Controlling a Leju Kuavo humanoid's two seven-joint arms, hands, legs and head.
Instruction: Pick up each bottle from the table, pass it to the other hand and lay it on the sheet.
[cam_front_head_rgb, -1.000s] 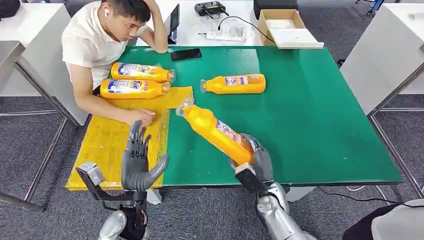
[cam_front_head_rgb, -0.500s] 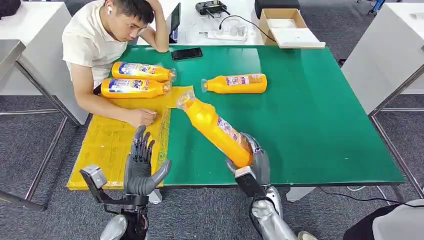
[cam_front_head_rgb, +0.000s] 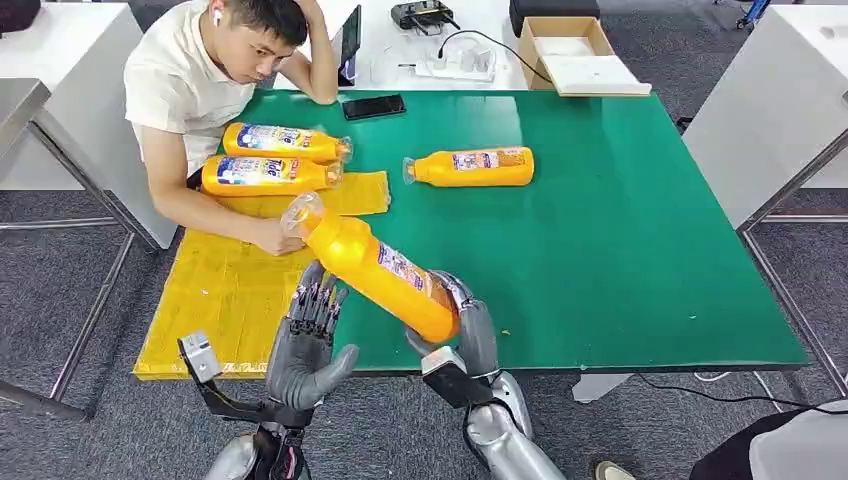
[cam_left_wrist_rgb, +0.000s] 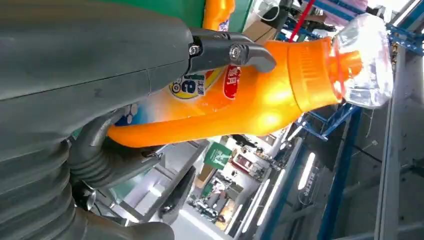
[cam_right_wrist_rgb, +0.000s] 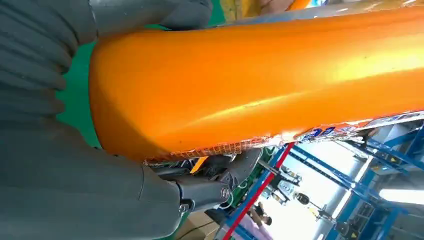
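Observation:
My right hand (cam_front_head_rgb: 472, 332) grips the base of an orange bottle (cam_front_head_rgb: 370, 265) and holds it tilted above the table's near edge, its clear cap pointing toward the yellow sheet (cam_front_head_rgb: 225, 295). My left hand (cam_front_head_rgb: 305, 348) stands open just beside the bottle's middle, fingers upright. In the left wrist view the bottle (cam_left_wrist_rgb: 250, 95) lies between the fingers and thumb of my left hand (cam_left_wrist_rgb: 90, 65), which have not closed on it. The right wrist view shows the bottle (cam_right_wrist_rgb: 260, 75) pressed into my right hand (cam_right_wrist_rgb: 75, 175). Two bottles (cam_front_head_rgb: 280, 143) (cam_front_head_rgb: 265, 176) lie at the sheet's far end. Another (cam_front_head_rgb: 470, 167) lies on the green table (cam_front_head_rgb: 620, 250).
A person sits at the table's far left corner, one forearm on the sheet and that hand (cam_front_head_rgb: 270, 236) close to the held bottle's cap. A black phone (cam_front_head_rgb: 372, 107) lies at the table's far edge. A cardboard box (cam_front_head_rgb: 565, 45) stands on the white desk behind.
My right hand has carried the bottle to the left, so its cap now hangs over the sheet. My left hand has moved right, up against the bottle.

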